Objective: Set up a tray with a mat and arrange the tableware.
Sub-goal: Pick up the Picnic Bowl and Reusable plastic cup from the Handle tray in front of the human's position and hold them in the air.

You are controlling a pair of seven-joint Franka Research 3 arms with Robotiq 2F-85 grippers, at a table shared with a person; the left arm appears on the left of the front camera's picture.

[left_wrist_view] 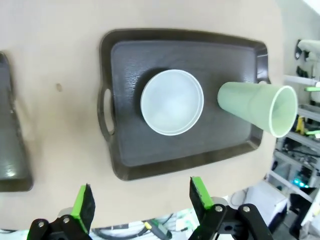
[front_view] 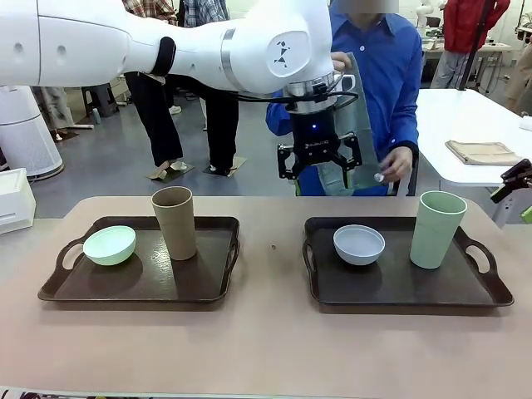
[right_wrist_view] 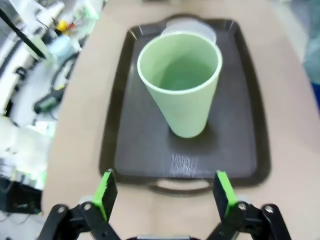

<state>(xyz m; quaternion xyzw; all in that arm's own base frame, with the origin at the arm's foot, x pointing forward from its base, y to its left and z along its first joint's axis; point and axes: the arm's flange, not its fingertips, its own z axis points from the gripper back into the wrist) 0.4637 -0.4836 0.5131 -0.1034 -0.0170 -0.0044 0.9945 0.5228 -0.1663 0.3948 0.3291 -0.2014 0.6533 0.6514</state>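
Note:
Two dark brown trays lie on the table. The left tray (front_view: 141,287) carries a mint green bowl (front_view: 109,245) and a tan cup (front_view: 174,222). On the right tray (front_view: 399,287) stand a grey-blue bowl (front_view: 359,244) and a pale green cup (front_view: 437,229). A person at the far side holds up a dark grey-green mat (front_view: 359,108) with one hand. My left gripper (front_view: 318,173) hangs open high above the near side of the table. Its wrist view looks down on the bowl (left_wrist_view: 172,102) and cup (left_wrist_view: 255,107). My right gripper (right_wrist_view: 165,192) is open, by the right tray's handle, facing the cup (right_wrist_view: 181,80).
A white side table (front_view: 465,116) at the right holds a folded tan cloth (front_view: 482,152). A white box (front_view: 15,199) sits at the far left. Bare tabletop (front_view: 270,249) runs between the trays and along the near edge. Other people stand farther back.

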